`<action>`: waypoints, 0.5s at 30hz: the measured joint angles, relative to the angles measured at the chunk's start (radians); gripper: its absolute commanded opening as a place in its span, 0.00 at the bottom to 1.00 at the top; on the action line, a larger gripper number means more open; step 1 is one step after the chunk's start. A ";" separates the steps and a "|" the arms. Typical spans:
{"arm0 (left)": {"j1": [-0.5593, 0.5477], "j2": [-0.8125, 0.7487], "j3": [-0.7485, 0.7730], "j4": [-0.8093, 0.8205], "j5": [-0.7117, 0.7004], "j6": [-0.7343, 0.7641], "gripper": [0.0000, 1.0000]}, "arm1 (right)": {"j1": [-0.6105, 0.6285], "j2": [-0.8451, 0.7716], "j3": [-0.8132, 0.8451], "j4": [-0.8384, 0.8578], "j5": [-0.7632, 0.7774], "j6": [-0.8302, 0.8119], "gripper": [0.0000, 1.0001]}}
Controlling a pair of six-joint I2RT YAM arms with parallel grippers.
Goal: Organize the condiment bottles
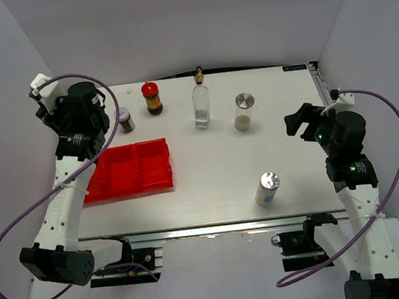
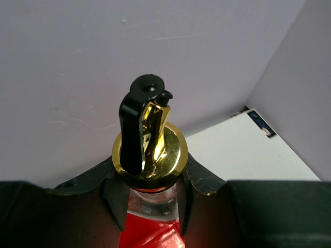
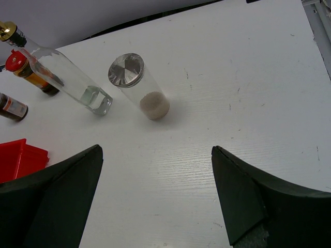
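My left gripper (image 1: 90, 125) is shut on the neck of a clear glass bottle with a gold spout (image 2: 150, 150), held over the red tray (image 1: 134, 170); in the top view the arm hides this bottle. A second gold-spouted glass bottle (image 1: 201, 101) stands at the back middle, also in the right wrist view (image 3: 67, 77). A red-capped dark jar (image 1: 153, 98) and a small brown jar (image 1: 123, 119) stand left of it. One silver-lidded shaker (image 1: 245, 111) stands right of the bottle, another (image 1: 267, 189) near the front right. My right gripper (image 1: 298, 121) is open and empty above the bare table (image 3: 156, 150).
The red divided tray sits at the left, its corner showing in the right wrist view (image 3: 18, 157). White walls close the table at the back and sides. A metal rail (image 1: 215, 230) runs along the near edge.
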 measured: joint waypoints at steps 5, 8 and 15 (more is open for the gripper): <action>0.107 0.021 -0.047 0.029 0.011 -0.019 0.00 | 0.000 0.000 0.000 0.000 0.001 0.001 0.89; 0.154 0.055 -0.067 0.037 0.034 -0.036 0.00 | 0.000 0.000 0.000 0.000 0.004 0.002 0.89; 0.178 0.106 -0.103 -0.013 0.063 -0.171 0.00 | 0.000 0.003 0.000 -0.003 0.020 0.003 0.89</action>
